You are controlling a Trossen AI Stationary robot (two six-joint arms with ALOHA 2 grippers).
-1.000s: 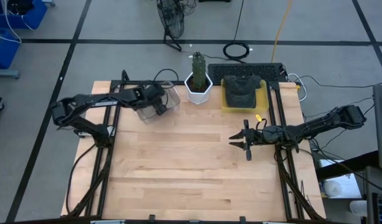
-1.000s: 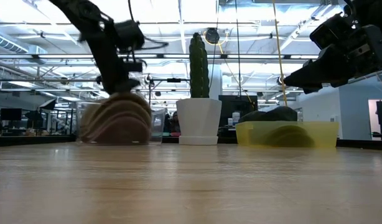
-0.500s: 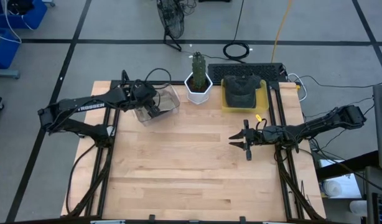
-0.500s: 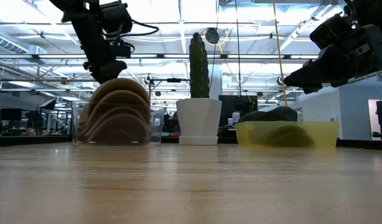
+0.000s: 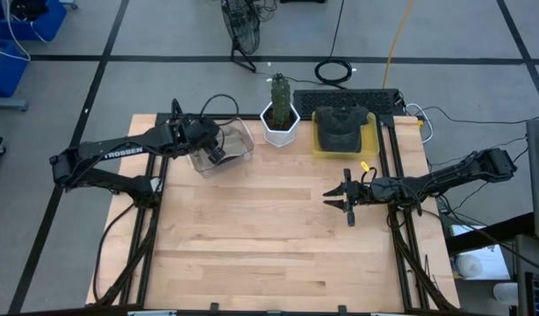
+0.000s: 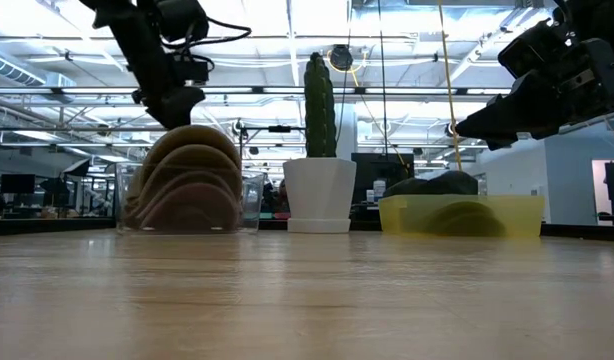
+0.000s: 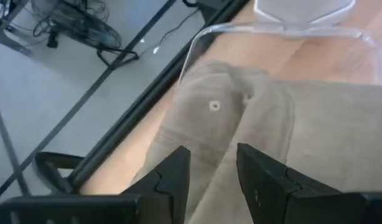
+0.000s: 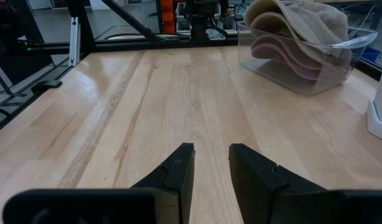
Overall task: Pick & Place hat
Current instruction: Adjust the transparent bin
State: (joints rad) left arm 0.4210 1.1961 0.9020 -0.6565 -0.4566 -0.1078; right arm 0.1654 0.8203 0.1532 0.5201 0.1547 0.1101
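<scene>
A stack of tan hats (image 6: 187, 185) sits in a clear bin (image 5: 239, 145) at the table's far left. The top tan hat (image 7: 259, 112), with its crown button (image 7: 214, 106), shows in the left wrist view. My left gripper (image 7: 213, 168) hovers open right over that crown, one finger on either side of a raised fold. In the low view my left gripper (image 6: 177, 105) stands at the very top of the stack. My right gripper (image 5: 331, 200) waits open above the table's right side, well away from the hats (image 8: 297, 31). My left gripper comes at the top hat's crown (image 7: 241, 134) from above, slanting down, its fingers (image 7: 172, 177) astride a fold of cloth. Whether the fingertips touch the cloth, I cannot tell. The hat lies on the stack, not lifted.
A white pot with a cactus (image 5: 279, 123) stands just right of the clear bin. A yellow tray (image 5: 372, 132) holding dark hats (image 5: 340, 127) sits at the far right. Bare wood (image 5: 269, 237) fills the middle and the near half of the table.
My left gripper has risen out of the clear bin and drawn slightly toward the table's left edge. The hat stack, pressed low a second ago, has sprung up to a taller dome and then stayed put.
</scene>
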